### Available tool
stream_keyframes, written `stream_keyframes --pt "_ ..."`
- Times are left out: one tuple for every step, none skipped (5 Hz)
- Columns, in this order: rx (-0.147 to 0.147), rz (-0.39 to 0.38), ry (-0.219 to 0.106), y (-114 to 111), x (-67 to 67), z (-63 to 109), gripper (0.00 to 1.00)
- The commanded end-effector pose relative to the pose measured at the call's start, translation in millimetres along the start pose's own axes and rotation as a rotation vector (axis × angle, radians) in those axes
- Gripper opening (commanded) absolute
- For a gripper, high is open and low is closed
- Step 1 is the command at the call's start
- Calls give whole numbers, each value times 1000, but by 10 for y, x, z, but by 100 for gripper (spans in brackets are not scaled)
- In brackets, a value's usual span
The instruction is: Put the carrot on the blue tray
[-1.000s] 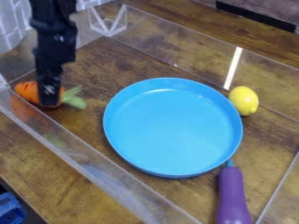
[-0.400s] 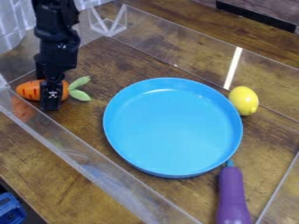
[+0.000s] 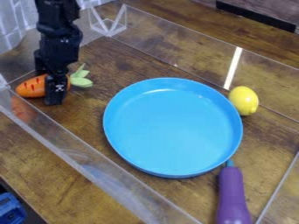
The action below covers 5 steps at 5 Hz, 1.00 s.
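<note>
In the single camera view, the black gripper point(image 3: 51, 83) is pointing down at the counter's point(image 3: 152, 52) left edge with its fingers spread apart, standing over the carrot point(image 3: 34, 86); it seems to be straddling it, though contact is hard to judge. The carrot is lying on the wood, left of the blue tray point(image 3: 173, 127), which is sitting mid-counter. A lemon point(image 3: 243, 99) and eggplant point(image 3: 232, 198) are resting near the tray's right rim
</note>
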State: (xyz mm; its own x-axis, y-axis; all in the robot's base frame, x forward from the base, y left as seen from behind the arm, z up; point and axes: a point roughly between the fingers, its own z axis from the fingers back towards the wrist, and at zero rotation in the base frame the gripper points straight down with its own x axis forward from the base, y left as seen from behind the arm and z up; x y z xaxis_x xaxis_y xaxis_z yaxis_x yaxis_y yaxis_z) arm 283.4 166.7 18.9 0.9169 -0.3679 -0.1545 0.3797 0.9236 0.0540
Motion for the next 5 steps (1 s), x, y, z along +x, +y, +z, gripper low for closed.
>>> stream_keyframes --pt "17 51 -40 50 12 106 0" --pt "0 84 -40 41 -24 103 0" --pt "-15 111 -40 58 -47 103 0" --pt "-16 171 -35 27 -68 132 0" --pt "-5 147 -34 13 -40 148 0"
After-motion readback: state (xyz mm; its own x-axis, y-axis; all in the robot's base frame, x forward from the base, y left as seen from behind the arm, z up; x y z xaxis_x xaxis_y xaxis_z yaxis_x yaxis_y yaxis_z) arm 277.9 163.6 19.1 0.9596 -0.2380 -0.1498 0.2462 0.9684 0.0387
